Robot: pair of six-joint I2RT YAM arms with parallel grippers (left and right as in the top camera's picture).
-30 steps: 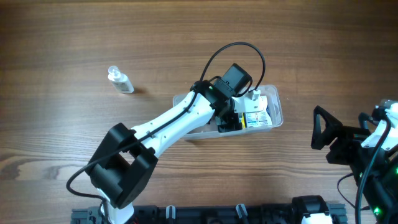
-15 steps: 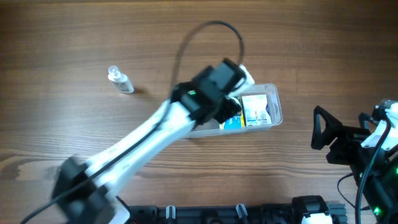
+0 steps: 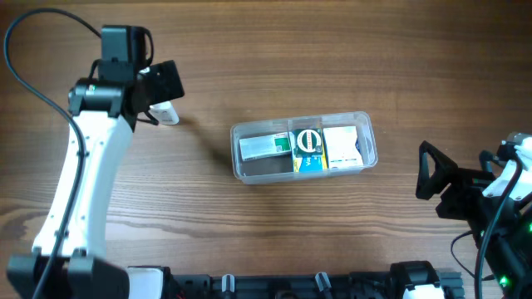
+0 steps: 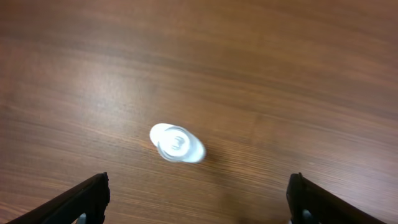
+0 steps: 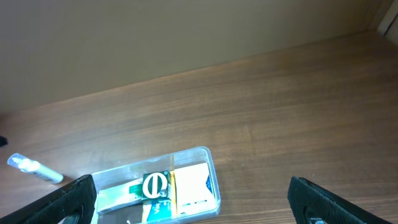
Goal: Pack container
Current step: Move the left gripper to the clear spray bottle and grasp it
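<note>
The clear plastic container (image 3: 236,159) lies at the table's middle and holds three small boxes: a green and white one (image 3: 264,146), one with a round logo (image 3: 307,141) and a white one (image 3: 341,147). It also shows in the right wrist view (image 5: 213,185). My left gripper (image 3: 158,98) is open at the far left, above a small clear bottle (image 3: 169,115) standing on the table. In the left wrist view the bottle (image 4: 177,144) stands ahead of the open left gripper (image 4: 199,194), not touched. My right gripper (image 3: 426,178) is open and empty, right of the container.
The bottle also shows at the left edge of the right wrist view (image 5: 34,168). Bare wood table (image 3: 374,66) lies around the container. The arm bases stand along the table's front edge.
My left arm has left the container and swung far left to above the small bottle. The boxes stay in the container. The right arm has not moved.
</note>
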